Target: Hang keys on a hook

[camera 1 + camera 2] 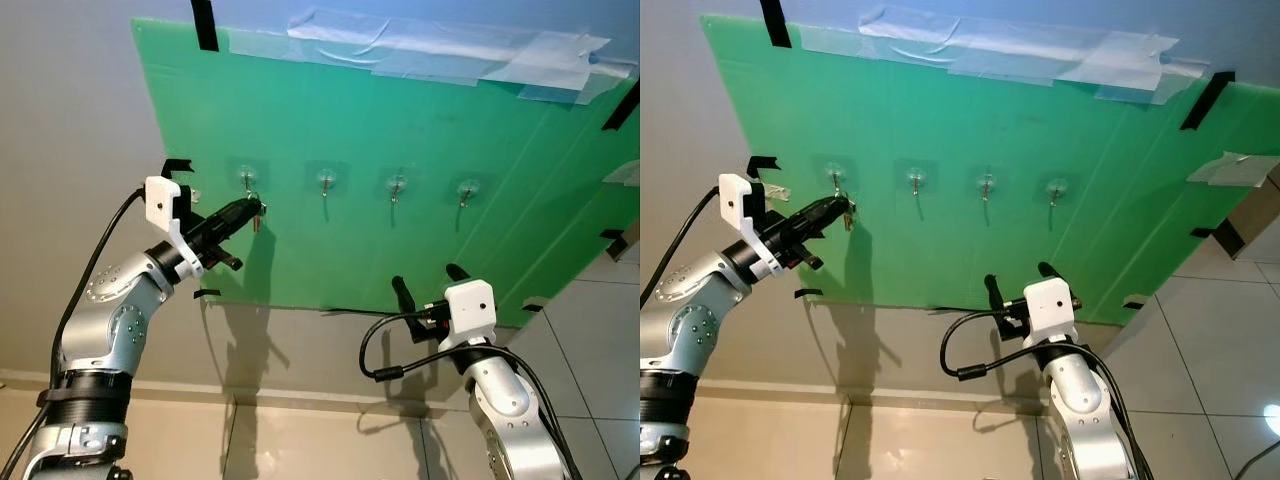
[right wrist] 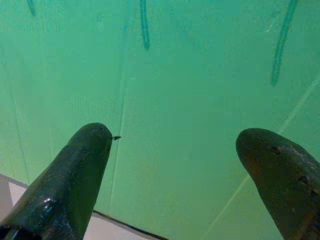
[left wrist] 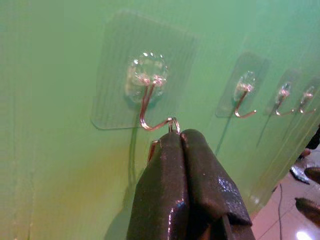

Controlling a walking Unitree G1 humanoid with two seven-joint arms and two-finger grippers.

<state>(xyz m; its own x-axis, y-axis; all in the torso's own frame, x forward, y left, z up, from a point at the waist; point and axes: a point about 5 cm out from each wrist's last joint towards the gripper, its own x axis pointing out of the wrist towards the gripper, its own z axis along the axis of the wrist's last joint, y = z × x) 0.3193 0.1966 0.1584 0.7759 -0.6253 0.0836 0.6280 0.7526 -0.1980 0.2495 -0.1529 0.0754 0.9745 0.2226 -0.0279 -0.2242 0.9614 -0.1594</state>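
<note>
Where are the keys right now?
The keys are pinched in the left gripper at the leftmost hook on the green board, their ring touching the hook's tip.

grey wall (image 1: pixel 60 120) behind a big green board (image 1: pixel 420 130), stuck on with clear tape (image 1: pixel 450 50) and black tape (image 1: pixel 204 22). shiny pale tiled floor (image 1: pixel 320 445) below.

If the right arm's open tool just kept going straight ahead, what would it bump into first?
Most likely the green board: the right tool points squarely at its bare surface below the hooks, with nothing visible between, though depth is hard to judge.
</note>
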